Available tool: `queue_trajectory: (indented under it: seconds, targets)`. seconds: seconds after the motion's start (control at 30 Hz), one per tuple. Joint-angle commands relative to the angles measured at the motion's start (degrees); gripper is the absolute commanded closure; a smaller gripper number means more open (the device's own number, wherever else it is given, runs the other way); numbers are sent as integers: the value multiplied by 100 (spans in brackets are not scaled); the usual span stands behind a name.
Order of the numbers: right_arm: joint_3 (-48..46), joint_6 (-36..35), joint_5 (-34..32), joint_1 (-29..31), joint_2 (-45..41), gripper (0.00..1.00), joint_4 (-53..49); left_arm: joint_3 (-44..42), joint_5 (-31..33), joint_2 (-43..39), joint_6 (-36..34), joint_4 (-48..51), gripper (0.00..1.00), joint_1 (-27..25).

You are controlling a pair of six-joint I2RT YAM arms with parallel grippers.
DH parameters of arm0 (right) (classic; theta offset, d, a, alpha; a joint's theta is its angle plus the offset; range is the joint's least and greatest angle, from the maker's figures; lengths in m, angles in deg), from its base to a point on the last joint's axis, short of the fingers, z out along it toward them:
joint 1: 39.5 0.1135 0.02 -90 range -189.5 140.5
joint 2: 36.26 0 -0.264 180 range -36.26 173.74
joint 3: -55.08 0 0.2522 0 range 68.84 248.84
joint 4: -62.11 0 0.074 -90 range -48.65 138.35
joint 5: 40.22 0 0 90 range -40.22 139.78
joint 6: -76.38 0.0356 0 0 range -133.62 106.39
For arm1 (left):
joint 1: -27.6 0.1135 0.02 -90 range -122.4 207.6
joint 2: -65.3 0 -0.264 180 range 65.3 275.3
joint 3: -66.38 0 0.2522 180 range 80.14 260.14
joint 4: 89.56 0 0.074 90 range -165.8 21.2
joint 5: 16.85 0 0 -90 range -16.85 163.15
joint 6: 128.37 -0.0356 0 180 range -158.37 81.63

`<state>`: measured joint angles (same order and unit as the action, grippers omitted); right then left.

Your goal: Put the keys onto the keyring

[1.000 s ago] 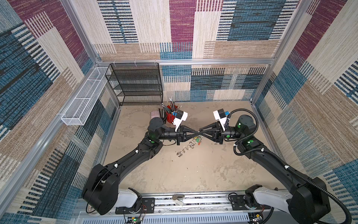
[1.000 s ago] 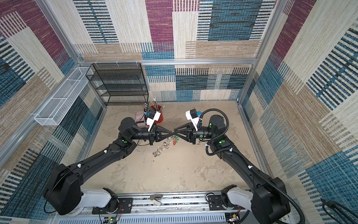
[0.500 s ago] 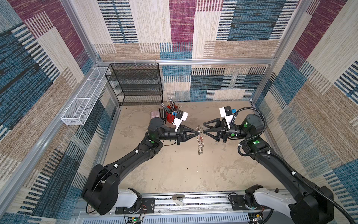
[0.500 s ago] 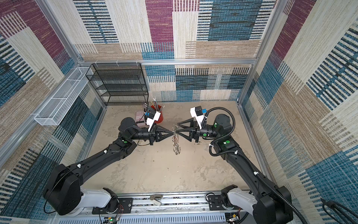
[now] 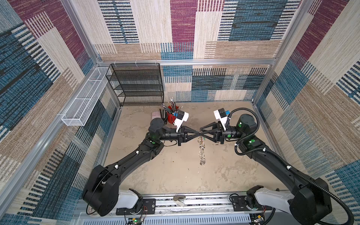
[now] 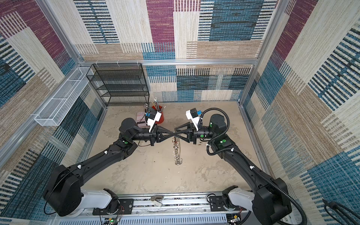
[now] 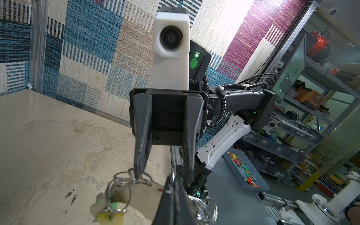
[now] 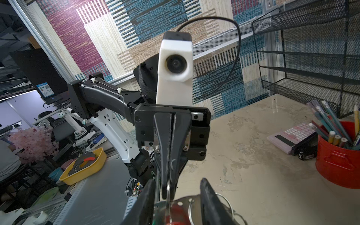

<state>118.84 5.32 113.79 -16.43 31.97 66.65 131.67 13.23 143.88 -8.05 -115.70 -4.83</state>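
- Silver-ringed keyring (image 5: 202, 151) hangs over surface (image 5: 175, 175) centre, pinched at its top by left gripper (image 8: 169, 188).
- right gripper (image 7: 162, 178) part-open, fingers (image 7: 143, 136) straddling keyring top.

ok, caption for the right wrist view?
Left gripper shut on the keyring, with the right arm's fingers apart on either side.
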Motion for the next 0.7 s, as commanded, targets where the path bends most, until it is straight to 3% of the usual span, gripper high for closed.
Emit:
queue_trajectory:
  seconds: [0.0,0.33,0.67]
  targets:
    - [5,-44,72,40,42,65,1,4,102,-72,-220,-247,100,-1]
    - [-61,-62,-2,40,20,79,-4,-10,175,-137,-351,-126,100,-1]
    - [-85,-41,-57,40,25,100,50,-11,169,-177,-431,6,100,-2]
